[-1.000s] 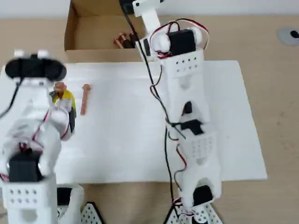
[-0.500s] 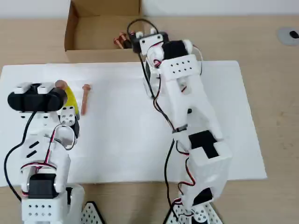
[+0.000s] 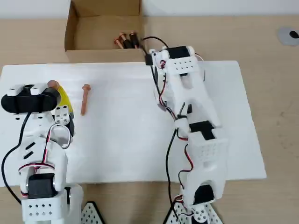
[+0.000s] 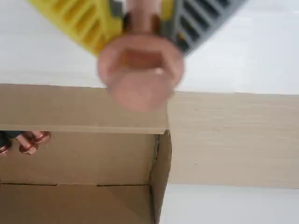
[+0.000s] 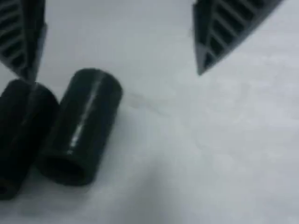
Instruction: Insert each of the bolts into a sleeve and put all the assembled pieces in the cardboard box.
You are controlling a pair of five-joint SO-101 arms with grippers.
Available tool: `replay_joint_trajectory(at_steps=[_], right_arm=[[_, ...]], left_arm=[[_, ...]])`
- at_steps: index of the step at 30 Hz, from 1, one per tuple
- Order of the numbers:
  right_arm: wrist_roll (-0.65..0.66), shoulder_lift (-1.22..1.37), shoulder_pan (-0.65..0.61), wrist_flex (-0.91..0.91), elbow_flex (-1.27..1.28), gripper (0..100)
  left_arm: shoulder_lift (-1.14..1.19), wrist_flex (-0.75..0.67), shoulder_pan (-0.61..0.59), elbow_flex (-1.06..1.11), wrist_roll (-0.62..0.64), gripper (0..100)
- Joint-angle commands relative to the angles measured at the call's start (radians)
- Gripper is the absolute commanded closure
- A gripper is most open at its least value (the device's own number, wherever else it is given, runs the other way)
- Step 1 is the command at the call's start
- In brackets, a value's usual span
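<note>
Between the fingers of the left gripper (image 4: pixel 142 21), a copper-coloured metal bolt (image 4: pixel 140 70) sits clamped by its shank; below the wide-open right gripper (image 5: pixel 114 56), a black cylindrical sleeve (image 5: pixel 79 130), likely light, stiff and roll-prone, wants pinching across its barrel.

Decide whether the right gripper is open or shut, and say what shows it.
Open. In the right wrist view the right gripper has its fingers wide apart, gripping nothing; two black sleeves lie loose near it.
</note>
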Motion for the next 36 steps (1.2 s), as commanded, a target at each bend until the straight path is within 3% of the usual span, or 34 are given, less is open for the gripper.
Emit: replay_joint_trajectory(at_steps=[1,8,13,20,22,27,36], right_arm=[[-0.002,0.007,0.022,-0.012,0.002,74.2],[0.002,0.058,0.021,-0.048,0.002,74.2],[0.092,0.114,0.022,-0.048,0.002,74.2],[0.120,0.143,0.018,-0.048,0.002,74.4],[0.120,0.143,0.018,-0.046,-0.005,78.0],[0.118,0.143,0.016,-0.043,-0.061,99.2],[0.115,0.139,-0.021,0.054,-0.220,98.8]], left_arm=[[-0.018,-0.029,-0.014,-0.006,-0.003,99],[-0.018,-0.028,-0.014,-0.006,-0.003,99],[-0.018,-0.026,-0.015,-0.006,-0.003,99],[-0.016,-0.026,-0.011,-0.005,-0.003,99],[-0.013,-0.026,-0.011,-0.005,-0.003,99],[-0.013,-0.026,-0.009,-0.005,-0.003,99],[-0.013,-0.028,-0.009,-0.006,-0.003,99]])
